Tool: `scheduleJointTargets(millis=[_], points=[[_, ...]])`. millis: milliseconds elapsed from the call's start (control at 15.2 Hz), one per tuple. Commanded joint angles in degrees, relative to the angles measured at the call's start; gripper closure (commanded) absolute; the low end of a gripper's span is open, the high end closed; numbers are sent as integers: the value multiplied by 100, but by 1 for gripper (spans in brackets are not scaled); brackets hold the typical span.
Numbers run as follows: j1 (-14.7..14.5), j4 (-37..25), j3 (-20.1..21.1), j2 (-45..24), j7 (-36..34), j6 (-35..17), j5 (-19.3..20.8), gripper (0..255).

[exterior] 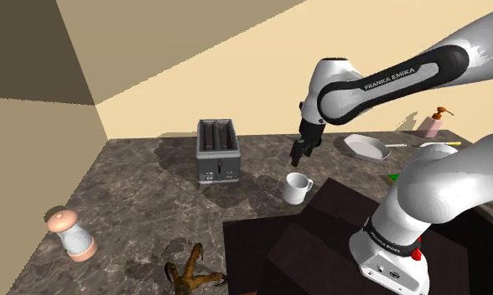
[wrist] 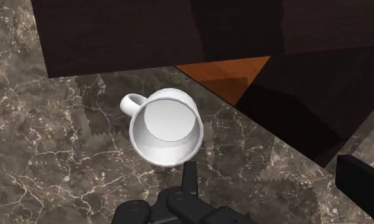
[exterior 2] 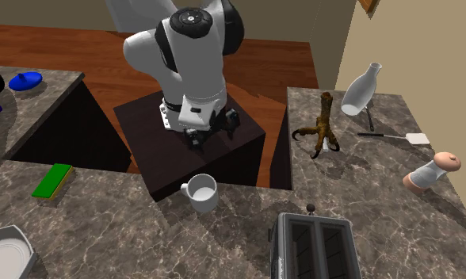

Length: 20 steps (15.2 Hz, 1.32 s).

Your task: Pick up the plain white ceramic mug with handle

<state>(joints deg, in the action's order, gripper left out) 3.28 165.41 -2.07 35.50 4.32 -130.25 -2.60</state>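
- Your gripper [wrist: 272,167] hangs above the counter [exterior: 136,201], fingers [wrist: 189,179] apart, clasping nothing
- The mug [wrist: 166,127] stands upright just beneath, close to the counter edge beside the stand [exterior: 312,235], handle turned away from the fingers, so you would likely take the rim
- Beyond it, the toaster [exterior: 217,151] sits well apart, leaving room to descend

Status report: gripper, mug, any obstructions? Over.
Gripper open, empty, hovering above the white mug. Mug upright on the marble counter, untouched, near the counter's edge. Toaster stands apart; path looks unobstructed.
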Motion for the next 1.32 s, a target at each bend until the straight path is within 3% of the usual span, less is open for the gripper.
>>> scheduleJointTargets(millis=[0, 660, 1254], points=[[26, 157, 4, -423, 17, -622, 38, 0], [287, 199, -4, -3408, -68, -3771, 452, 0], [300, 20, 5, -4520, -80, -4709, 459, 0]])
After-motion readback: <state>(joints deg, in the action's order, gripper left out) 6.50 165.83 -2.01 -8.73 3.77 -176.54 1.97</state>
